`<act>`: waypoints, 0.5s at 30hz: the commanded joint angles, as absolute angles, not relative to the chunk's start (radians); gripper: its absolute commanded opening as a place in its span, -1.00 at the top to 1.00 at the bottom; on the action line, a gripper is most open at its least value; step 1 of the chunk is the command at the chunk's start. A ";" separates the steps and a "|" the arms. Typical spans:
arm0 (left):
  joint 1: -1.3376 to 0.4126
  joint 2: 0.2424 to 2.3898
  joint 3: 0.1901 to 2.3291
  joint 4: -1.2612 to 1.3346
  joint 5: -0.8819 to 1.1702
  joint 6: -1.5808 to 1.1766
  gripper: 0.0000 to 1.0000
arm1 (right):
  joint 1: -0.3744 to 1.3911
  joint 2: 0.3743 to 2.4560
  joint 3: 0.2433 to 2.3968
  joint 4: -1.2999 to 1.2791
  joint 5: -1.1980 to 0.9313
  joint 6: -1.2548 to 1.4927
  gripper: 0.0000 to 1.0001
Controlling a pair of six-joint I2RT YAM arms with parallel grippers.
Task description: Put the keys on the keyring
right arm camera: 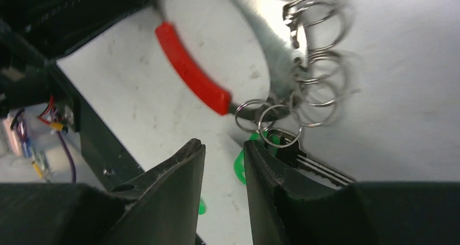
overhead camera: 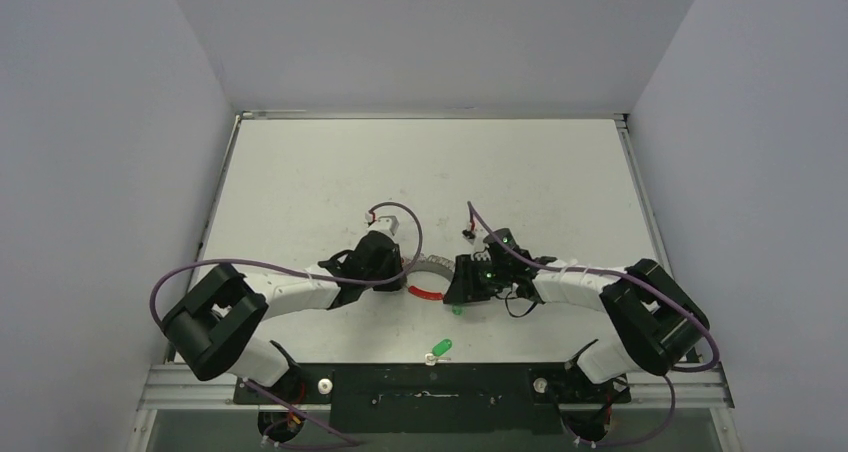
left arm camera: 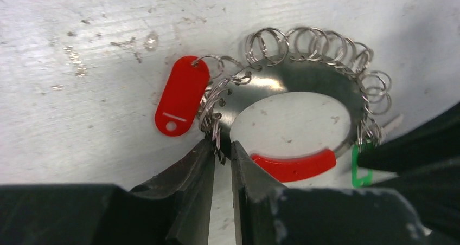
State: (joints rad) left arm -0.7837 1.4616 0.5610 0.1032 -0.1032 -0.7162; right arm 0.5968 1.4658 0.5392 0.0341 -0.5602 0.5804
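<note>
The keyring [overhead camera: 432, 268] lies mid-table, a flat silvery loop carrying several small split rings, a red sleeve [left arm camera: 293, 165] and a red tag [left arm camera: 181, 96]. My left gripper [left arm camera: 222, 147] is partly open at the loop's edge beside the sleeve, with a small ring between its jaws. My right gripper [right arm camera: 224, 147] is open with nothing between the fingers, at the loop's other side. One green-headed key [right arm camera: 240, 166] lies just past my right finger, its head at a small split ring [right arm camera: 279, 127]; it also shows in the left wrist view [left arm camera: 361, 169]. The other key [overhead camera: 440, 348] lies loose near the front edge.
The black mounting rail [overhead camera: 430, 384] runs along the table's near edge, close in front of the loose key. Both arms meet at the keyring in the middle. Grey walls enclose the table on three sides.
</note>
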 commanded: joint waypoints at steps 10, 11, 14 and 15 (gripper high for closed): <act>-0.777 1.217 0.560 -0.090 -0.143 -0.529 0.25 | 0.677 1.270 0.626 -0.095 -0.418 0.552 -0.09; -0.778 1.192 0.542 -0.083 -0.136 -0.540 0.24 | 0.675 1.268 0.636 -0.120 -0.401 0.534 -0.05; -0.781 1.121 0.486 -0.043 -0.103 -0.578 0.23 | 0.674 1.291 0.665 -0.182 -0.367 0.477 0.11; -0.783 1.100 0.467 -0.032 -0.093 -0.592 0.23 | 0.676 1.301 0.672 -0.197 -0.359 0.464 0.17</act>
State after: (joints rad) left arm -0.7773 1.1751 0.5243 -0.0677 -0.1318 -0.5514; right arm 0.6804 1.2892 0.6250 -0.0891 -0.4431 0.5556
